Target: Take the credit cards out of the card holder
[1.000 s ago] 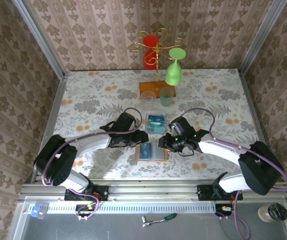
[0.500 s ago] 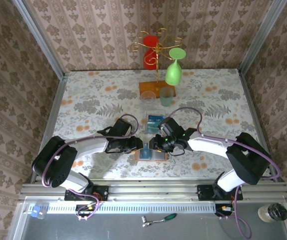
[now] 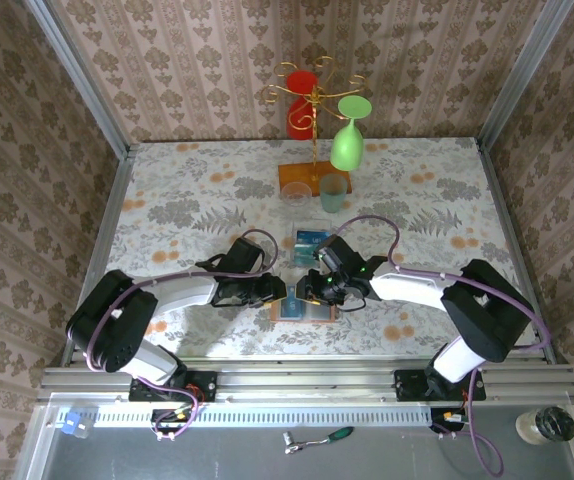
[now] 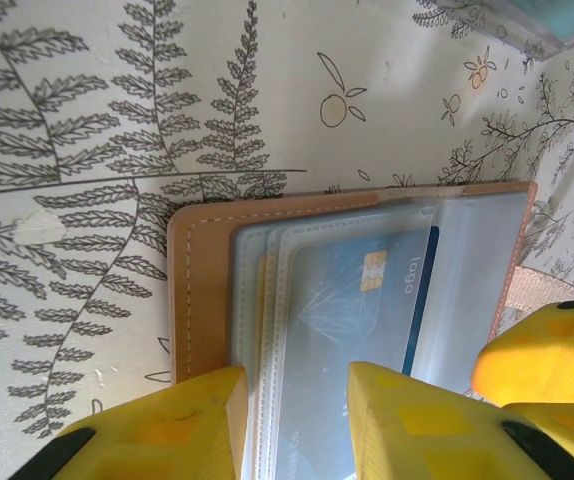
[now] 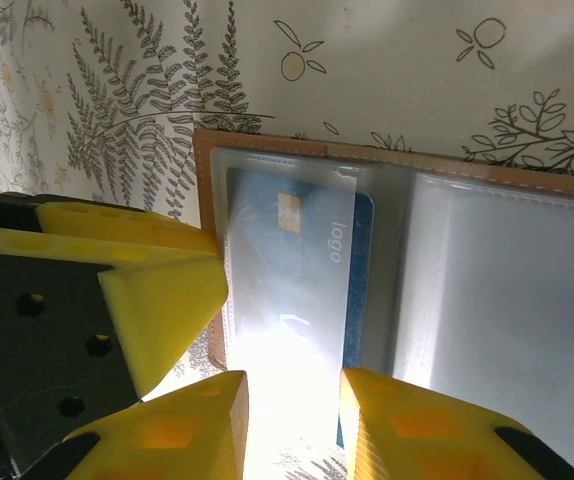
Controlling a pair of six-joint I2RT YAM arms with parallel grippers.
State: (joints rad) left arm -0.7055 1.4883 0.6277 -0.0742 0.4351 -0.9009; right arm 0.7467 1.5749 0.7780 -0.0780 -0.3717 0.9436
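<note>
The left wrist view's bottom edge cuts off the yellow fingers of the left gripper (image 4: 293, 390). They cover the near end of the card holder (image 4: 202, 295) and of the blue credit card (image 4: 357, 290) in its clear pocket. Far ahead and to the right of them, the frame corner crops the clear tray (image 4: 542, 25). In the right wrist view, glare just ahead of the right gripper (image 5: 292, 390) washes out the credit card's near half. To its right the card holder's other leaf runs off the edge. From above, the card's markings are too small to tell.
</note>
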